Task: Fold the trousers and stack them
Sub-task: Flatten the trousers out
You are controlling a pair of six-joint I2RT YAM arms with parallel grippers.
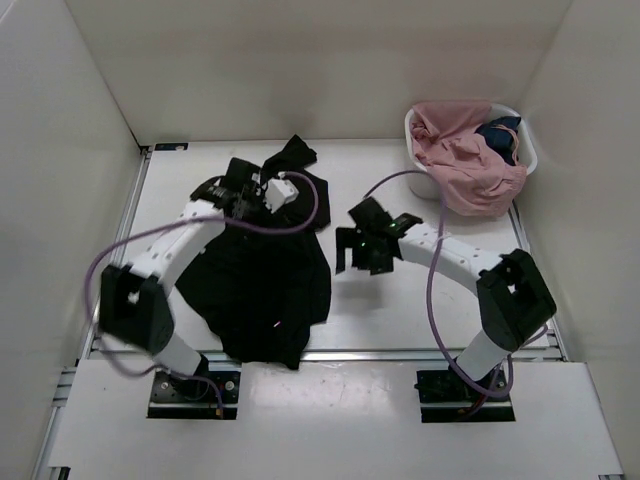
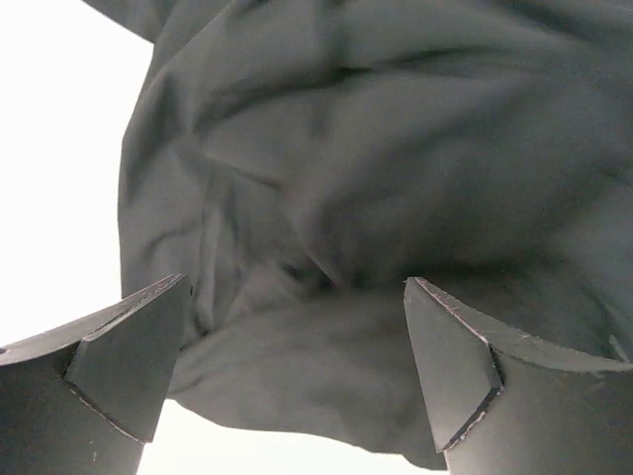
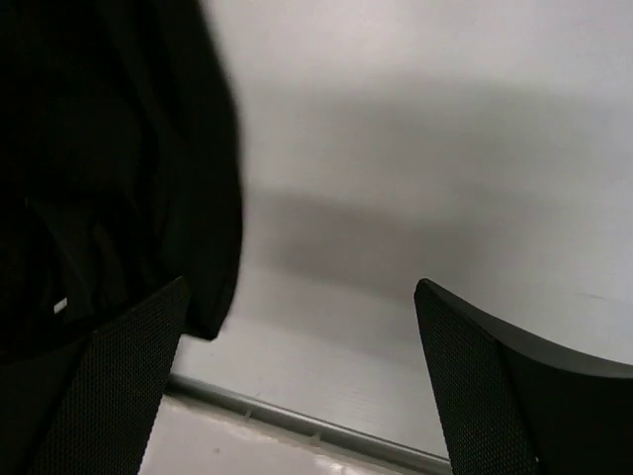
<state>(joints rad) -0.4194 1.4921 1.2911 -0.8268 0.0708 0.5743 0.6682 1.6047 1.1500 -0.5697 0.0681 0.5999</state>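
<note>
The black trousers (image 1: 270,280) lie crumpled on the left half of the table, with one part reaching to the far edge (image 1: 292,152). My left gripper (image 1: 236,182) hovers well above their far left part. In the left wrist view the gripper (image 2: 297,366) is open and the wrinkled dark fabric (image 2: 346,198) lies between and beyond its fingers, unclamped. My right gripper (image 1: 362,250) is open and empty over bare table just right of the trousers. In the right wrist view the gripper (image 3: 297,386) has the trousers' edge (image 3: 109,178) at its left.
A white basket (image 1: 528,150) stands at the far right corner, holding a pink garment (image 1: 470,170) and a small dark blue garment (image 1: 500,135). White walls close in the table. A metal rail (image 3: 297,426) marks the table's near edge.
</note>
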